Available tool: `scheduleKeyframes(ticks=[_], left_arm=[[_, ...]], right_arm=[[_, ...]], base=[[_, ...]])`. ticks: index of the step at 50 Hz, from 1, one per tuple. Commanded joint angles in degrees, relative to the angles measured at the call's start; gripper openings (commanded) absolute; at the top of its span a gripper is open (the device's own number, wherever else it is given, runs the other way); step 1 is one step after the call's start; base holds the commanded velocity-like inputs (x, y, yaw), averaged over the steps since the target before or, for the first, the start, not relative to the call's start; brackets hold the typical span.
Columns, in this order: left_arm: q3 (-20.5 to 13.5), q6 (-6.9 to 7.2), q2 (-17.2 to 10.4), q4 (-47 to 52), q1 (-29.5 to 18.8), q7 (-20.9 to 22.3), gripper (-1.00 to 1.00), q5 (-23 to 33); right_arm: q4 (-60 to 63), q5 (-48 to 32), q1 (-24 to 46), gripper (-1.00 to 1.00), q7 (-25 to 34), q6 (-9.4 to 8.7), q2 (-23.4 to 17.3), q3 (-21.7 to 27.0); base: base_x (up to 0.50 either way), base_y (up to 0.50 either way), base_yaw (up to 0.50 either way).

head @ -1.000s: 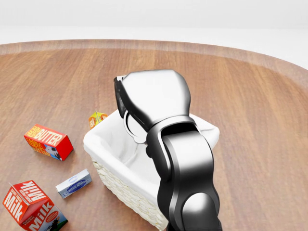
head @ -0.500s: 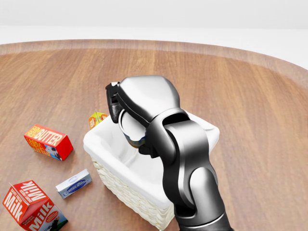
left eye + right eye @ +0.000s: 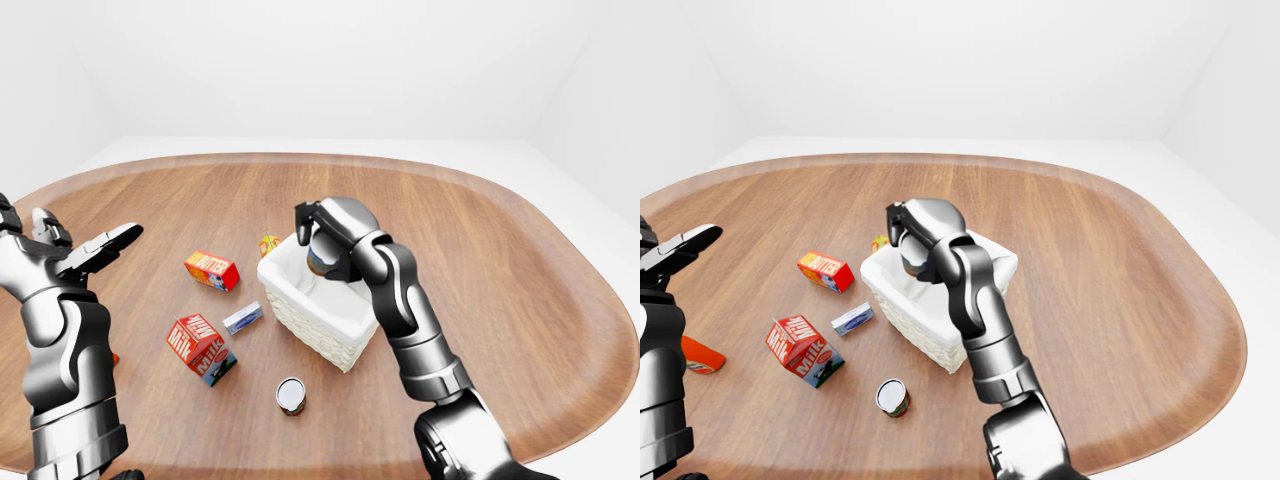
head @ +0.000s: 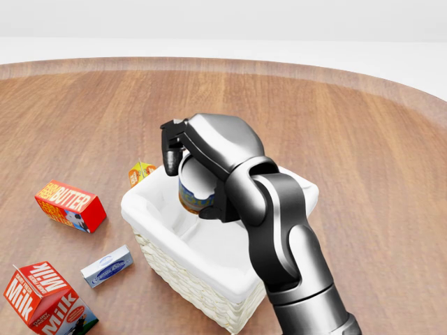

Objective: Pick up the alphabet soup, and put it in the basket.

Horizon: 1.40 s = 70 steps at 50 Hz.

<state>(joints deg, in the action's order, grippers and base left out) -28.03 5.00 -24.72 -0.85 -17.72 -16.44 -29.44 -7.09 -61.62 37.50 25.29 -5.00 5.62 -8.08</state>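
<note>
Rolled over and dropped a bit, your right hand (image 4: 183,162) now shows the alphabet soup (image 4: 194,190) can that its back was hiding a moment ago. Fingers (image 4: 171,148) are curled round the can, upright, under the palm and over the white-lined basket (image 4: 174,227), not yet resting on the liner as far as you can tell. Placement looks close: lower, then let go. Left hand (image 3: 95,250) is spread, well off to the side above the bench (image 4: 363,139).
</note>
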Motion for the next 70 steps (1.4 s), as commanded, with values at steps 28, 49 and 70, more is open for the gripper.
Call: scheduleKeyframes(ticks=[28, 49, 70], left_arm=[[0.4, 0.00, -0.1, -1.1, -0.2, 0.2, 1.00, 0.0], [0.1, 0.00, -0.1, -0.6, -0.1, 0.1, 1.00, 0.0], [1.0, 0.00, 0.2, -4.0, -1.1, 0.9, 1.00, 0.8]], right_arm=[[-17.5, 3.9, 4.0, -1.00, -8.1, 0.00, -2.0, 0.7], [-21.4, 8.1, 4.9, -0.30, -12.8, 0.00, -3.1, 1.2], [-14.1, 0.9, 3.0, 1.00, -5.5, 0.00, -3.9, -2.0]], base=[[0.00, 0.00, 0.00], [0.00, 0.00, 0.00], [0.00, 0.00, 0.00]])
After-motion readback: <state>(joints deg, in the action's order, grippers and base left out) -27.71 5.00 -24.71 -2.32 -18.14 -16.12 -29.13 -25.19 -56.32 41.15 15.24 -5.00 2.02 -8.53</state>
